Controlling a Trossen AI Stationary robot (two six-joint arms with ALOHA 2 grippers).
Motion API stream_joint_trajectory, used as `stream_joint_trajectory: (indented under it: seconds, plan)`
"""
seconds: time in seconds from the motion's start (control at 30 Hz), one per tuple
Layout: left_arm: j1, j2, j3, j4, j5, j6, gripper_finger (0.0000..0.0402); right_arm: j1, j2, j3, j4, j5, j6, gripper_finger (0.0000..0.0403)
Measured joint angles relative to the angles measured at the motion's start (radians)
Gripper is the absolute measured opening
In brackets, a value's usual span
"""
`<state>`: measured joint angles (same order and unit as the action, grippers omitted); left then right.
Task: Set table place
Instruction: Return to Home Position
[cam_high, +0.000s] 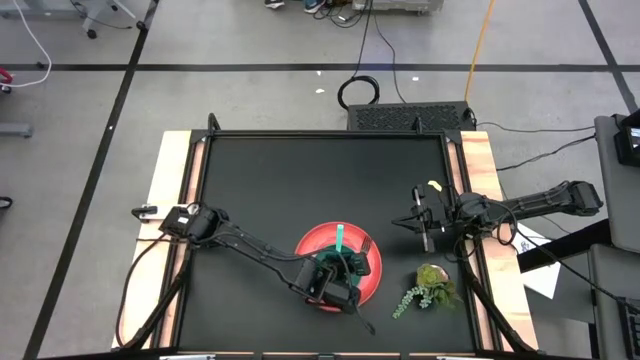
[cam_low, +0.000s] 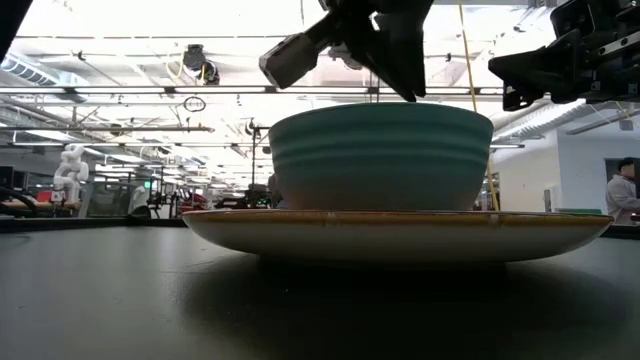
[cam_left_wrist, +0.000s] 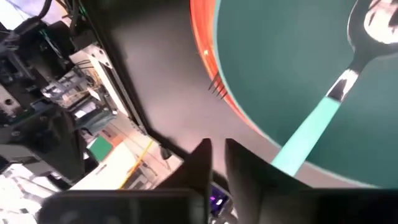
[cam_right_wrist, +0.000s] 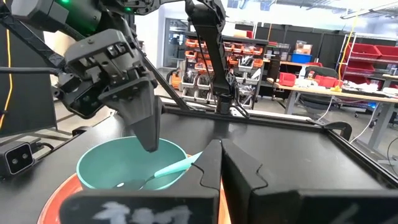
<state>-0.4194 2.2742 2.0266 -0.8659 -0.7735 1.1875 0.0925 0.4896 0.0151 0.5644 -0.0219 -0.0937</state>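
Observation:
A round red plate (cam_high: 372, 272) lies on the black table (cam_high: 300, 180), near its near edge. A green bowl (cam_low: 380, 155) stands on the plate (cam_low: 400, 232). A teal-handled spoon (cam_left_wrist: 314, 121) lies in the bowl (cam_right_wrist: 106, 168), its handle (cam_high: 340, 238) leaning on the far rim. Dark fork tines (cam_left_wrist: 216, 87) show at the plate's rim; the rest of the fork is hidden. My left gripper (cam_right_wrist: 149, 143) is shut, pointing down just above the bowl, beside the spoon (cam_right_wrist: 177, 165). My right gripper (cam_high: 425, 225) is shut and empty, off to the plate's right.
A leafy green plant sprig (cam_high: 428, 288) lies on the table right of the plate, near the right wooden strip (cam_high: 480, 190). The table's far half is bare black surface. A person (cam_low: 622, 190) stands in the room beyond the table.

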Motion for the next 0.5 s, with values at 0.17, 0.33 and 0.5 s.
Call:
stream_joint_trajectory:
  seconds: [0.17, 0.33, 0.5]
  plan:
    - [0.0, 0.0, 0.0, 0.003, -0.013, 0.013, 0.0008, 0.0, 0.0, 0.0, 0.0, 0.0, 0.0, 0.0]
    - [0.0, 0.0, 0.0, 0.003, -0.012, 0.035, 0.0003, 0.0, 0.0, 0.0, 0.0, 0.0, 0.0, 0.0]
    - [0.0, 0.0, 0.0, 0.003, -0.01, 0.035, 0.0003, 0.0, 0.0, 0.0, 0.0, 0.0, 0.0, 0.0]
